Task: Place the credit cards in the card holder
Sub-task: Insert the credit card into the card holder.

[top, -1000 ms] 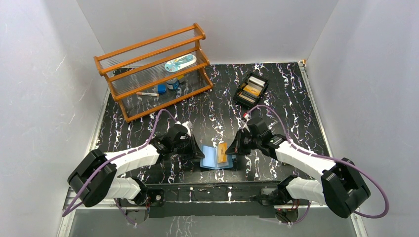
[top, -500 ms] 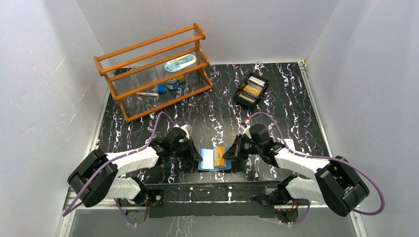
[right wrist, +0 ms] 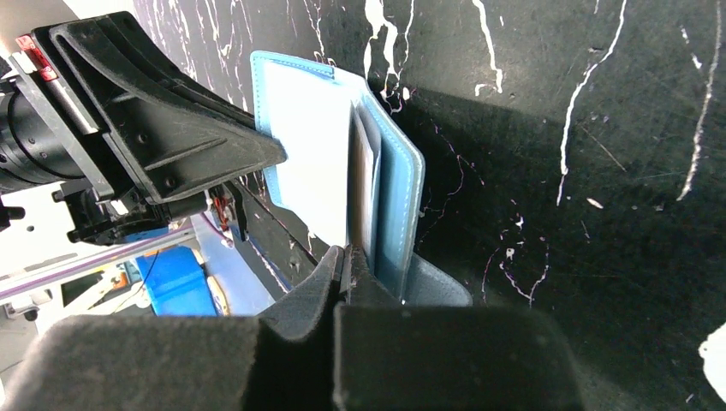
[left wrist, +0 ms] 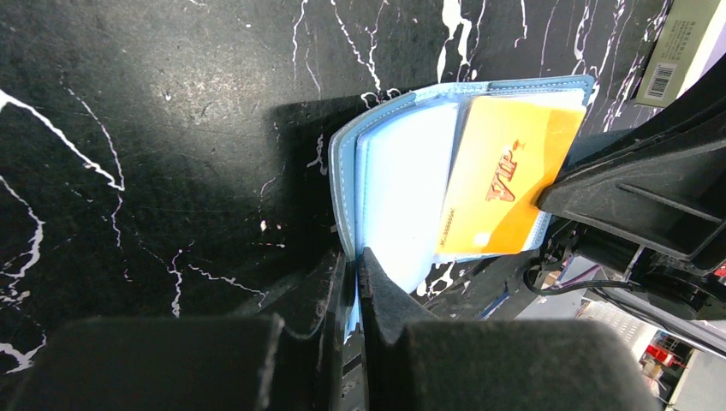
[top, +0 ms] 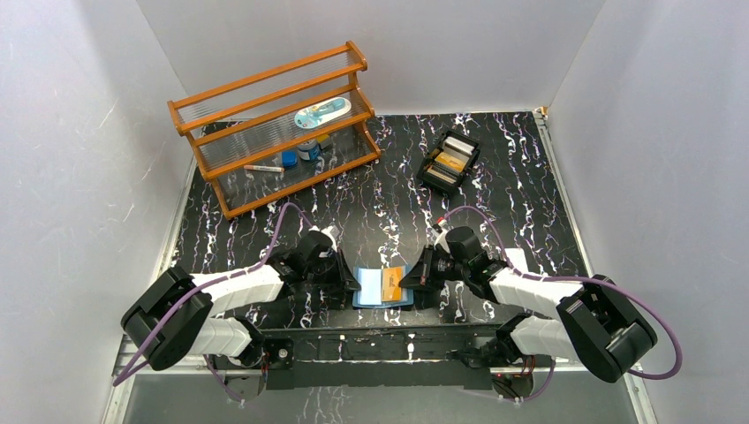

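The card holder point(top: 375, 291) lies at lower centre of the desk point(top: 530, 203), a card point(top: 392, 283) on its right half. The left fingers point(top: 347, 278) pinch its left edge, and the right fingers point(top: 413, 281) pinch the card's right edge. A rack point(top: 274, 124) stands upper left, with a tray point(top: 449, 161) to its right.

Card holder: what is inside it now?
An orange-gold card lies on the pale blue inside of the open card holder, pinched by the right gripper. Whether its edge is in a slot, or anything lies beneath it, is covered.
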`<state>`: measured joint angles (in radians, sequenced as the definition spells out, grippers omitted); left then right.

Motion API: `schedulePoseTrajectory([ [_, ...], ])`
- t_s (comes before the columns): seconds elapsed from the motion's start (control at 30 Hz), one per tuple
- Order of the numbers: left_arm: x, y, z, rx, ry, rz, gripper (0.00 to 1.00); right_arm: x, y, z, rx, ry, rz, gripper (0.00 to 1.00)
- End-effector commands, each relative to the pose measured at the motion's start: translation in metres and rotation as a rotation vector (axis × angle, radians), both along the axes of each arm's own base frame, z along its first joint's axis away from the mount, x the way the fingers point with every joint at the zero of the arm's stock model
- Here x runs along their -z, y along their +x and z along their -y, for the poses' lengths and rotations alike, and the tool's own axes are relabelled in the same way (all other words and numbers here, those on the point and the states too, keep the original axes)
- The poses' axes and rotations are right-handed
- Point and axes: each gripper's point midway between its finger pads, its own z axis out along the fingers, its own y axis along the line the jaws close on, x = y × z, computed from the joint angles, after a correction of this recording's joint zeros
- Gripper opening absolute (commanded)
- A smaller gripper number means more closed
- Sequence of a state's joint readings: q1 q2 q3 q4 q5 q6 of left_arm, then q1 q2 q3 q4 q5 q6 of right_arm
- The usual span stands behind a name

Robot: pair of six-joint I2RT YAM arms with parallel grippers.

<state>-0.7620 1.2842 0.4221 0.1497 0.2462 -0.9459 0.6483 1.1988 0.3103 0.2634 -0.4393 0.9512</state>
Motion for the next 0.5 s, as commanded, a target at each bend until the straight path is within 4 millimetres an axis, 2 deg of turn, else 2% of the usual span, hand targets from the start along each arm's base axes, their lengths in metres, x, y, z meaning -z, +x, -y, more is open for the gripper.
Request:
schedulePoseTrajectory([
  [0.0, 0.0118, -0.0060, -0.0087, -0.005, 0.037, -0.020, 0.01, -0.0032, 0.0046, -0.0019, 0.003, 0.012, 0.040, 0.00],
  [0.47, 0.0172, -0.0077, -0.0095, -0.004, 0.038, -0.027, 0.02, -0.0032, 0.0030, -0.0083, -0.012, 0.066, 0.034, 0.00],
])
